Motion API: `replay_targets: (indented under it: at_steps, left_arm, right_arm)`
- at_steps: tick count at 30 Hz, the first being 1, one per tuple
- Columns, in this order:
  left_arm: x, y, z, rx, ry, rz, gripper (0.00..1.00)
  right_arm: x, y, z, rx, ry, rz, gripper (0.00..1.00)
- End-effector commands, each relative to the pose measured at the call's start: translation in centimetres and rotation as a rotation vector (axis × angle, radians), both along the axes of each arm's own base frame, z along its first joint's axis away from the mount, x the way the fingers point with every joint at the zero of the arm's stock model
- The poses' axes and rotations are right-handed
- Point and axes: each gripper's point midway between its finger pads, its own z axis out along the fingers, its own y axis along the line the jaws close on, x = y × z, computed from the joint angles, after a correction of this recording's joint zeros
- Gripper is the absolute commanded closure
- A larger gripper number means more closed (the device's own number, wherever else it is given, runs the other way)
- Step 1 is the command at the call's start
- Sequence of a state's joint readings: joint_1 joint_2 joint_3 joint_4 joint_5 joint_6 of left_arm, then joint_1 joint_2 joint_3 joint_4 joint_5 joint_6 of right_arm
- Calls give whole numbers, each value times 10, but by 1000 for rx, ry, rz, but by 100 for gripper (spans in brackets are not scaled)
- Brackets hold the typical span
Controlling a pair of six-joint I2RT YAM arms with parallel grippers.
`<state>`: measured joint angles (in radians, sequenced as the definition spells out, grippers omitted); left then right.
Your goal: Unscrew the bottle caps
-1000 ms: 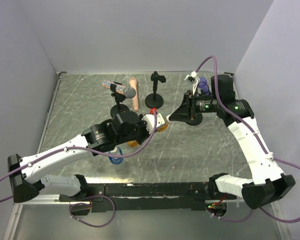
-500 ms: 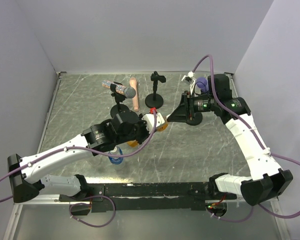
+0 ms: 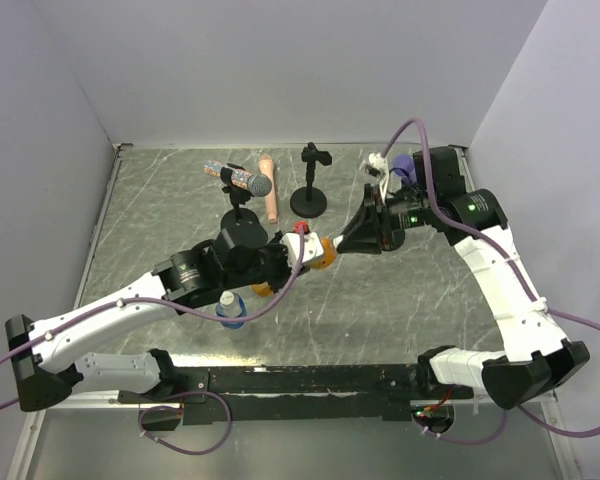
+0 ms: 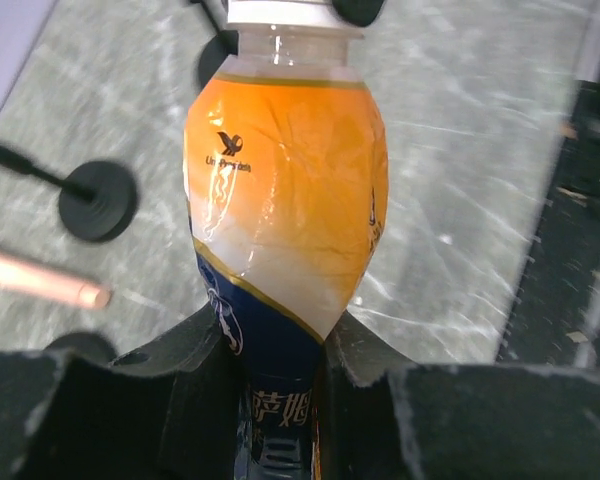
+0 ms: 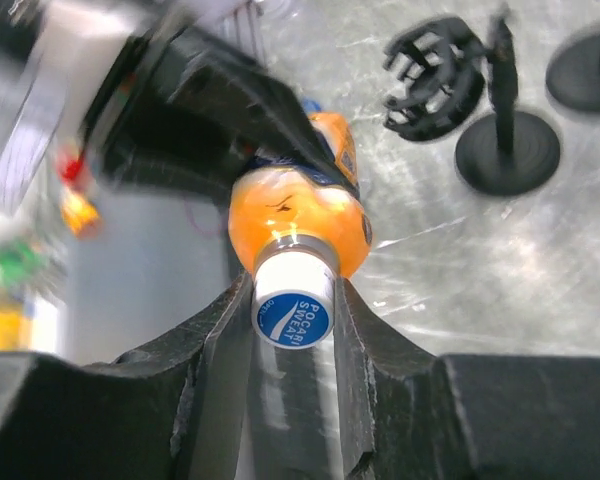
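Grey marbled table [image 3: 400,300] bearing black stand [image 3: 309,203], pink stick [image 3: 269,192]

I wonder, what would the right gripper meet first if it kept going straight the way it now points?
The blue-topped cap, clamped by the right gripper; right behind it comes the orange bottle, held by the left gripper.

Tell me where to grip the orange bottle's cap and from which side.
Grip the cap on its side wall, coming end-on along the neck: the left gripper holds the orange bottle by its middle, cap pointing at the right gripper.
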<state>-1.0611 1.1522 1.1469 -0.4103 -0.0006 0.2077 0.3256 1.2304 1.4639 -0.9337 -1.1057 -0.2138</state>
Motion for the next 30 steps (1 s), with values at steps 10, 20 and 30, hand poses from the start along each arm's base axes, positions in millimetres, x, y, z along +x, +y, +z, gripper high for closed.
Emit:
replay_targets:
  at_steps: [10, 20, 30]
  left_arm:
    - [-29, 6, 22, -89, 27, -260, 99]
    - [-21, 9, 19, -106, 18, -197, 99]
    - [-16, 1, 23, -122, 42, -182, 99]
  right_arm:
    - [-51, 8, 21, 93, -722, 401, 98]
    - [-34, -3, 59, 157, -118, 54, 10]
    - [-13, -7, 36, 57, 50, -138, 25]
